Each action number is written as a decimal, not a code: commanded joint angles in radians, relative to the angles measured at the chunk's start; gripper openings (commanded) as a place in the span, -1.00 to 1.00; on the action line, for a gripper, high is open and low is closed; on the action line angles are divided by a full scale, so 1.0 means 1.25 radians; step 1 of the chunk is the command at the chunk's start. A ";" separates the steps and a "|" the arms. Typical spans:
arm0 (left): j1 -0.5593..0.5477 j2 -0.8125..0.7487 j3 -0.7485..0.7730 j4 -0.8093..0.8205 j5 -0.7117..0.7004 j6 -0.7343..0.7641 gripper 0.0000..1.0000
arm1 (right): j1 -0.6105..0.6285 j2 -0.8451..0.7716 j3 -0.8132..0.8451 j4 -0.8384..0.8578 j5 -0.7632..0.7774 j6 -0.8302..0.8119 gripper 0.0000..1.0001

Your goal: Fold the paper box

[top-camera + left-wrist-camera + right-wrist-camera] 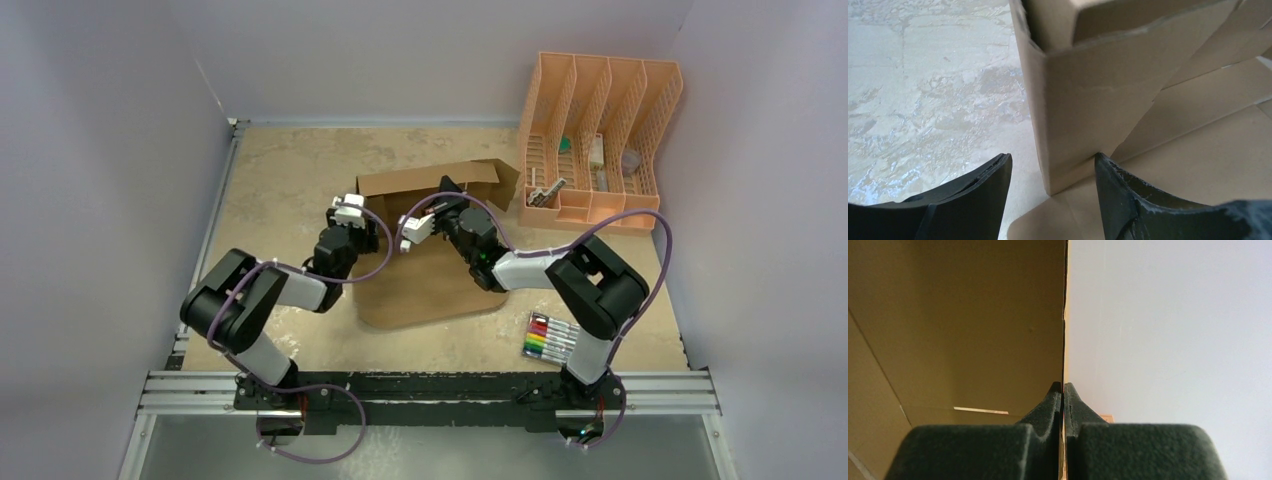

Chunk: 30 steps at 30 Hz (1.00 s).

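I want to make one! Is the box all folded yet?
Only partly: the paper box has its far wall standing up, while its near part lies flat.

Left arm [235, 297], right arm [600, 285]: black, white links [525, 268], purple cables [668, 255]; black gripper fingers [1120, 200].

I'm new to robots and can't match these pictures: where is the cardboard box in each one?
Top external: the paper box lies mid-table between both arms, raised wall at the back.
Left wrist: its upright corner stands centre-right, beyond the open left fingers.
Right wrist: it fills the left half, edge pinched by the right fingers.
Shared landmark: that raised wall.
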 commanded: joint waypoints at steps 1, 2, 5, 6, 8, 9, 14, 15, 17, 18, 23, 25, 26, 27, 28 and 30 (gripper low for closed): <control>-0.001 0.061 0.057 0.125 -0.043 0.024 0.20 | 0.017 -0.021 0.014 -0.124 -0.057 0.039 -1.00; -0.001 0.071 0.066 0.130 -0.047 0.021 0.18 | 0.017 -0.024 0.015 -0.133 -0.059 0.040 -1.00; -0.001 0.098 0.083 0.166 -0.095 0.008 0.11 | 0.019 -0.031 0.018 -0.154 -0.067 0.044 -1.00; -0.001 0.109 0.088 0.179 -0.107 0.008 0.09 | 0.019 -0.034 0.020 -0.162 -0.069 0.046 -1.00; -0.001 0.132 0.102 0.193 -0.129 0.011 0.05 | 0.021 -0.037 0.022 -0.171 -0.072 0.048 -1.00; -0.001 0.144 0.110 0.199 -0.137 0.012 0.04 | 0.022 -0.040 0.023 -0.176 -0.075 0.052 -1.00; -0.001 0.187 0.131 0.249 -0.212 -0.002 -0.03 | 0.026 -0.051 0.033 -0.212 -0.089 0.072 -1.00; -0.001 0.193 0.132 0.262 -0.237 -0.005 -0.05 | 0.026 -0.053 0.036 -0.219 -0.092 0.076 -1.00; -0.001 0.205 0.135 0.281 -0.268 -0.011 -0.10 | 0.027 -0.057 0.039 -0.235 -0.100 0.085 -1.00; -0.001 0.208 0.137 0.285 -0.288 -0.019 -0.15 | 0.029 -0.059 0.040 -0.245 -0.103 0.089 -1.00; -0.001 0.211 0.139 0.294 -0.351 -0.083 -0.61 | 0.029 -0.073 0.052 -0.295 -0.120 0.118 -1.00; -0.001 0.206 0.134 0.290 -0.381 -0.114 -0.77 | 0.029 -0.080 0.060 -0.323 -0.129 0.130 -1.00; -0.001 0.202 0.131 0.287 -0.397 -0.129 -0.81 | 0.030 -0.084 0.066 -0.336 -0.134 0.135 -1.00; -0.001 0.199 0.130 0.284 -0.403 -0.141 -0.82 | 0.030 -0.089 0.070 -0.348 -0.136 0.141 -1.00; -0.001 0.198 0.128 0.285 -0.404 -0.145 -0.81 | 0.030 -0.092 0.074 -0.357 -0.139 0.146 -1.00; -0.001 0.197 0.128 0.282 -0.405 -0.145 -0.78 | 0.030 -0.097 0.079 -0.372 -0.142 0.150 -1.00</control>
